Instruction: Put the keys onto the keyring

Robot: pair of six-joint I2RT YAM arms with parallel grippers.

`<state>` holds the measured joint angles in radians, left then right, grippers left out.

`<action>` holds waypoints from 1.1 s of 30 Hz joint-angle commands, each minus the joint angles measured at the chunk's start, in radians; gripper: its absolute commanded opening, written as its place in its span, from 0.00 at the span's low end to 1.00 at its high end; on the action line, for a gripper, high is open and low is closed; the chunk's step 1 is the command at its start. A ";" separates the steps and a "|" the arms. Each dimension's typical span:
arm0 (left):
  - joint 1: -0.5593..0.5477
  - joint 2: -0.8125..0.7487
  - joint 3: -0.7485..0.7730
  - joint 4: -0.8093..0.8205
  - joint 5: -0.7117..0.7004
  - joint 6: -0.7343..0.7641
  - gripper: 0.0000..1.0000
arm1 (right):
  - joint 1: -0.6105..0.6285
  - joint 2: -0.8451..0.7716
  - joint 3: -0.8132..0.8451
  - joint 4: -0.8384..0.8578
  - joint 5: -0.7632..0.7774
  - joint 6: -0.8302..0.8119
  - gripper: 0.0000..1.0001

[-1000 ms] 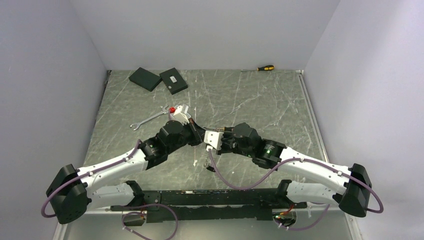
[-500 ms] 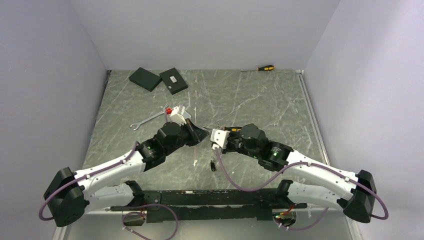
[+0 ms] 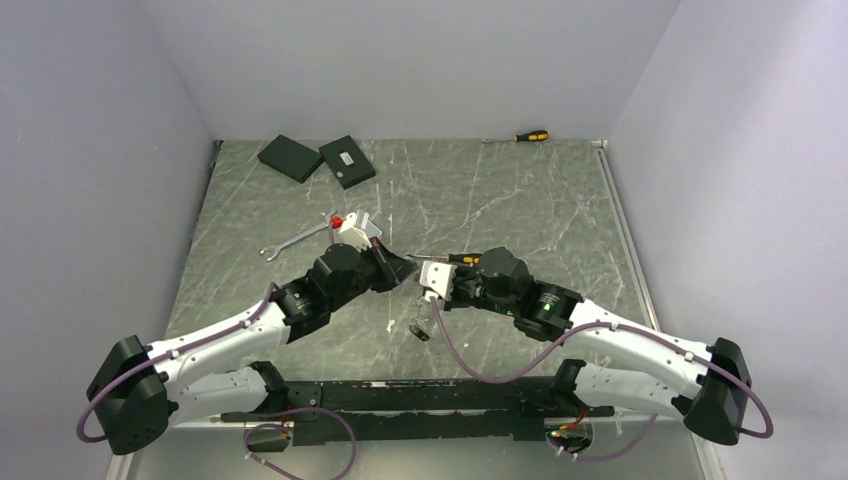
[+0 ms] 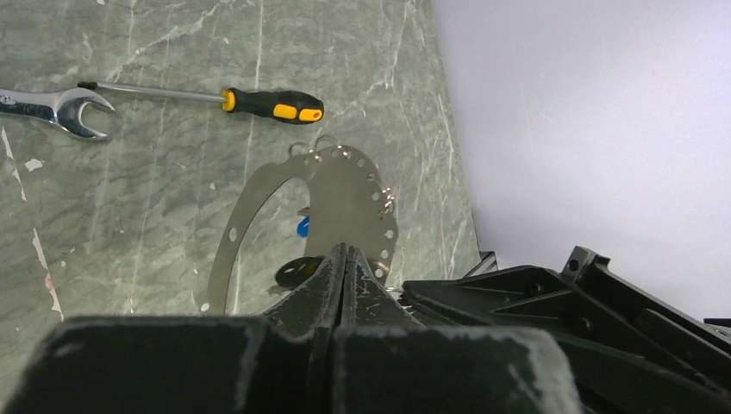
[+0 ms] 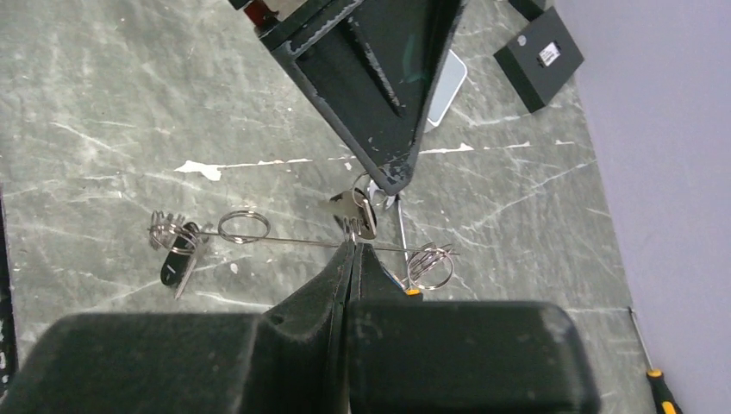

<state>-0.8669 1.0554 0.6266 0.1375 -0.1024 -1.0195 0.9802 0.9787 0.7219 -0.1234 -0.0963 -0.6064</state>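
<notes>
While right end effector pinches the keyring and left end effector [image 4: 343, 252] is shut beside it, screwdriver [image 4: 271, 105] and wrench [image 4: 53, 109] lie beyond.

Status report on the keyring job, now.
Left end effector shut beside keyring. Right end effector shut on its edge. Black-headed key hangs from it. Screwdriver and wrench lie clear of it.

Dull grey metal keyring [image 4: 345, 194], shiny metal wrench [image 4: 60, 110].
</notes>
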 commanded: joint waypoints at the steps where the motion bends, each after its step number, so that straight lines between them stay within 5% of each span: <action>1: 0.004 -0.005 0.008 0.023 -0.004 -0.025 0.00 | -0.003 0.014 0.036 0.067 -0.044 0.011 0.00; 33: 0.004 0.015 0.007 0.021 0.026 -0.024 0.00 | -0.005 0.115 0.102 0.068 0.007 0.024 0.00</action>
<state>-0.8669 1.0653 0.6266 0.1379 -0.0906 -1.0374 0.9802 1.1004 0.7643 -0.1196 -0.1024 -0.5976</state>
